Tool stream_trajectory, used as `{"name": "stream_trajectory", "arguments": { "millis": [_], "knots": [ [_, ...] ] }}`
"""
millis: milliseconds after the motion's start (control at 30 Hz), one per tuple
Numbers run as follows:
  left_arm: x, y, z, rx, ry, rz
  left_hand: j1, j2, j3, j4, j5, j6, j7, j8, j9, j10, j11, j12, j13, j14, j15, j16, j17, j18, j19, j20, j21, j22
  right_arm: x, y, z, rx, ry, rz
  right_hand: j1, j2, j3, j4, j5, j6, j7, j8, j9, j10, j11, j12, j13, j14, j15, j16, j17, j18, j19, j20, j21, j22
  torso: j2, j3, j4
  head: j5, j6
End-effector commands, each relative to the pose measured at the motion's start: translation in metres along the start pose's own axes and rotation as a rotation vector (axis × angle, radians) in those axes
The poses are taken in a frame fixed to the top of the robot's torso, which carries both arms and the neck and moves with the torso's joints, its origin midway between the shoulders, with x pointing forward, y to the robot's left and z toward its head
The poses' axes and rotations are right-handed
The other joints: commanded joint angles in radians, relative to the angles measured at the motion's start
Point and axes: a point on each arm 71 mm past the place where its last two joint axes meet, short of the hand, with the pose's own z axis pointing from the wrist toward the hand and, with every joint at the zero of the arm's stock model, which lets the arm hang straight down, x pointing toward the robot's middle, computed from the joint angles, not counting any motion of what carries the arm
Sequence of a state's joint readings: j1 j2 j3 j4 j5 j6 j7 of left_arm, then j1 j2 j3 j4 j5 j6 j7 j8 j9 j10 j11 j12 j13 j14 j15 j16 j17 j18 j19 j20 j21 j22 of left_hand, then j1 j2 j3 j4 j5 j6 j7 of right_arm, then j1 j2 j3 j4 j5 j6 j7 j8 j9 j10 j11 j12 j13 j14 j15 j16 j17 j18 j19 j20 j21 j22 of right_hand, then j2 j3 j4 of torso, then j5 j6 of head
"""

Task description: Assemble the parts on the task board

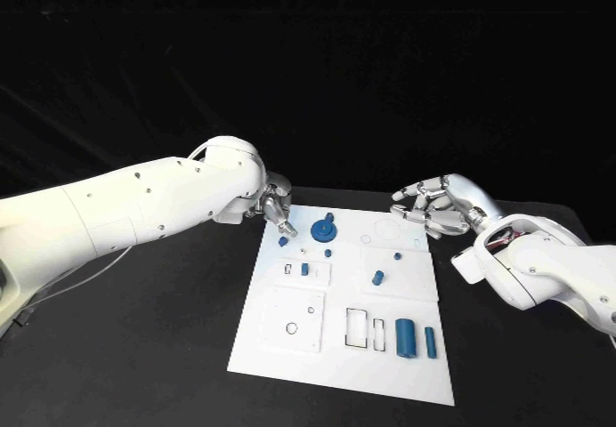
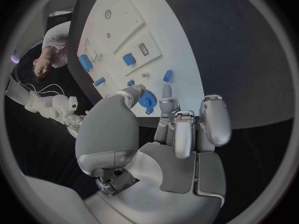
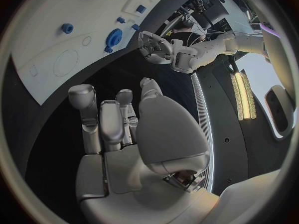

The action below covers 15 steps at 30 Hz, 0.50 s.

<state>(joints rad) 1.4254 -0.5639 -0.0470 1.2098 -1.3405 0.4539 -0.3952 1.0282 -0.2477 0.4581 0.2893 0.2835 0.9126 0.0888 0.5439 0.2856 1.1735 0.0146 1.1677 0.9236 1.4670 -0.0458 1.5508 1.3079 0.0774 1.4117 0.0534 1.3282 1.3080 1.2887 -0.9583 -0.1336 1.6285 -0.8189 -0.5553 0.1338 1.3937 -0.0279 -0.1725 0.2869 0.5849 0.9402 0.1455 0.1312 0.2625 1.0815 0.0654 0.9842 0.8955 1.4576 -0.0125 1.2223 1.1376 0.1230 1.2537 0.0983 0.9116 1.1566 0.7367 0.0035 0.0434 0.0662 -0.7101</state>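
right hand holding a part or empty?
Empty. The right hand hovers past the task board's far corner, fingers curled, nothing between them in its wrist view.

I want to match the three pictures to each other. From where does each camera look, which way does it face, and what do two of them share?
Head view: sits on the robot's head, looks down at the task board; both white arms show, left robot hand and right robot hand at the board's far end.
Left wrist view: sits behind the left robot hand, faces along it to the board.
Right wrist view: sits behind the right robot hand, faces the board; the left arm shows beyond.
Shared: all show the blue gear.
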Motion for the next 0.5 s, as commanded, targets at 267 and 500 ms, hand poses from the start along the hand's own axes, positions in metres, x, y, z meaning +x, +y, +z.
{"name": "stream_trajectory", "arguments": {
  "millis": [267, 500],
  "knots": [
    [0.0024, 0.0018, 0.0046, -0.049, 0.063, 0.091, 0.005, 0.010, -0.023, 0.001, 0.000, -0.007, -0.005, -0.018, 0.006, -0.015, 0.000, -0.014, -0.027, 0.086, 0.002, -0.005, 0.227, -0.003, -0.007, 0.000, -0.010, 0.012, 0.0020, 0.0015, -0.0001, -0.012, 0.014, 0.002, -0.008, 0.000, -0.009, 0.000, 0.007, -0.008, 0.002, 0.005, 0.002, -0.006, -0.001, 0.003, -0.001, -0.005, 0.003, -0.002, 0.002, 0.009, 0.000, 0.000, -0.004, 0.002, 0.000, -0.0004, 0.0015, -0.002, -0.003],
    [0.0023, 0.0006, 0.0081, -0.048, 0.072, 0.089, 0.008, 0.011, -0.025, 0.000, 0.000, -0.007, -0.005, -0.020, 0.007, -0.015, 0.000, -0.013, -0.026, 0.087, 0.003, -0.004, 0.228, -0.002, -0.008, 0.000, -0.011, 0.011, 0.0026, 0.0021, 0.0001, -0.013, 0.016, 0.003, -0.008, 0.000, -0.009, 0.000, 0.008, -0.008, 0.002, 0.005, 0.002, -0.006, -0.001, 0.003, -0.001, -0.005, 0.003, -0.002, 0.002, 0.009, 0.001, 0.000, -0.004, 0.003, 0.000, 0.0000, 0.0001, -0.002, -0.003]
  ]
}}
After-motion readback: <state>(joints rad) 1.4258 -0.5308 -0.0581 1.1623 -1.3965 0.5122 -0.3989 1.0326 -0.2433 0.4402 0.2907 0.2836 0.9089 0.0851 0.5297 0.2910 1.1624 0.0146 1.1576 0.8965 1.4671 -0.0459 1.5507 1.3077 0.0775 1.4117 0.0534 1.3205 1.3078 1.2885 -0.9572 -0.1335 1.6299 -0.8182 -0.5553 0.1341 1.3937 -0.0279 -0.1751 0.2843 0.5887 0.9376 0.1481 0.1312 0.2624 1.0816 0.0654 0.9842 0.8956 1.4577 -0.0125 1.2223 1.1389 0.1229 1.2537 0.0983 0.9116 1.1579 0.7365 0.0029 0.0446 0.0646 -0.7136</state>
